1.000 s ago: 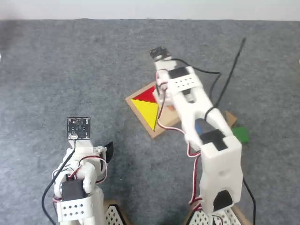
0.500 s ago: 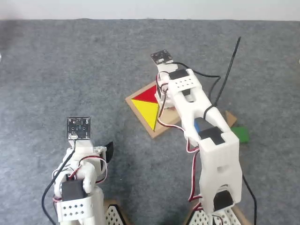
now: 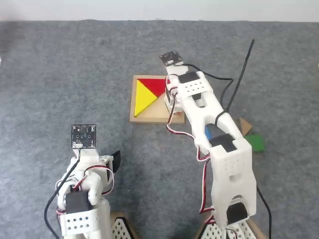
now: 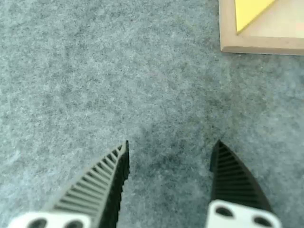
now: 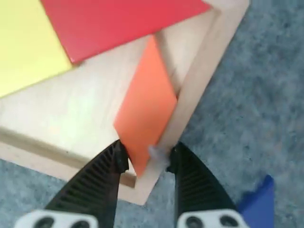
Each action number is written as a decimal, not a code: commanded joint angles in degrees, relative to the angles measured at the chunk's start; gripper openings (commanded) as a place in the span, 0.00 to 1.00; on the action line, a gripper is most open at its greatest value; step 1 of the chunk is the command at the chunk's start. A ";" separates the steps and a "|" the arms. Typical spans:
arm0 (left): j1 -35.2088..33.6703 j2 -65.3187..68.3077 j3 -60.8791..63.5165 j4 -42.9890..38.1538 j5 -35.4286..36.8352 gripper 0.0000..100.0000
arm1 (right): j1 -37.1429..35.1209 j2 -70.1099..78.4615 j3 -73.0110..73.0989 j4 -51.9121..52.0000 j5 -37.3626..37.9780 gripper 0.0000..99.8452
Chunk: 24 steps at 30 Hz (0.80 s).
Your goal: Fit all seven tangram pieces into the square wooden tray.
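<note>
The left gripper [image 4: 168,147] hangs near-left of the wooden tray [image 3: 149,119] and well apart from it. Its jaws are spread wide with nothing between them, above the fuzzy grey felt [image 3: 75,64]. Inside the tray a yellow triangle [image 3: 143,97] and a red triangle [image 3: 154,85] lie flat, their edges meeting. Along the tray's right wall sits an orange parallelogram [image 5: 147,109]. The right gripper [image 5: 147,160] is almost closed, pinching the parallelogram's tip together with the rim. The piece looks thin, stiff, light and smooth-painted, so probably slippery, and opposite edges seem the safest hold. Right of the tray wait a blue piece [image 3: 210,132] and a green piece [image 3: 256,143].
</note>
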 commanded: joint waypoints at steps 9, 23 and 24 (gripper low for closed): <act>0.00 -1.23 -1.27 0.26 0.44 0.27 | 0.57 0.04 -3.69 1.19 -1.23 0.02; 0.00 -1.23 -1.27 0.26 0.44 0.27 | -2.15 -8.13 -4.57 0.22 -2.20 0.09; 0.00 -1.23 -1.27 0.26 0.44 0.27 | -2.24 -7.52 -4.48 -0.31 -2.20 0.11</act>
